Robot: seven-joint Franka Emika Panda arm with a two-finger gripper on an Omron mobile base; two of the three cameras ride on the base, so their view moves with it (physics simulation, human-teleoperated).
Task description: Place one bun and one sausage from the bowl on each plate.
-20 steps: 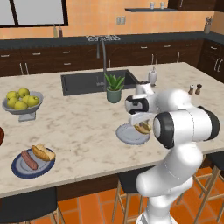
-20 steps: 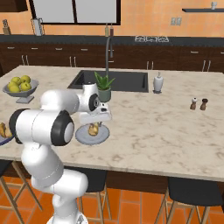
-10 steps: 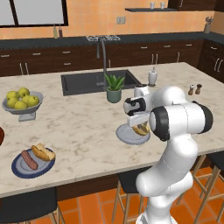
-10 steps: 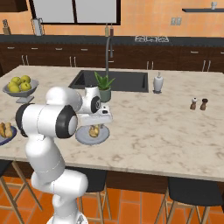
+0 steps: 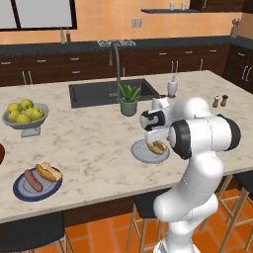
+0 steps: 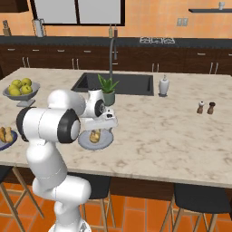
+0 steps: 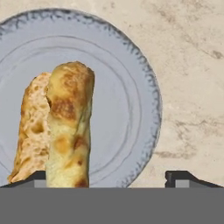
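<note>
We take the sink [image 5: 111, 92] as our landmark. Nearest to us, well to the front and left of the sink, the navy plate [image 5: 22, 189] carries one sausage [image 5: 33, 181] and one bun [image 5: 48, 172]. A sliver of the bowl [image 5: 1, 154] shows at the left edge, behind this plate.

In front of the sink, slightly to the right, the pale plate [image 7: 135, 83] holds a bun [image 7: 68, 127], and we see no sausage on it. The gripper [image 7: 109, 177] hangs just above this plate with its fingers spread wide and holding nothing; one fingertip [image 7: 35, 178] stands beside the bun's end, close to touching it.

We judge this plate needs a sausage. The risk is in the withdrawal: if the hand lifts at a slant, that near finger could drag the bun toward the rim or off it. The bun also seems split in two pieces, so a small push may separate them.

Beside the sink's front edge stands a plant [image 5: 129, 99], and far left of the sink the apples [image 5: 23, 112].
</note>
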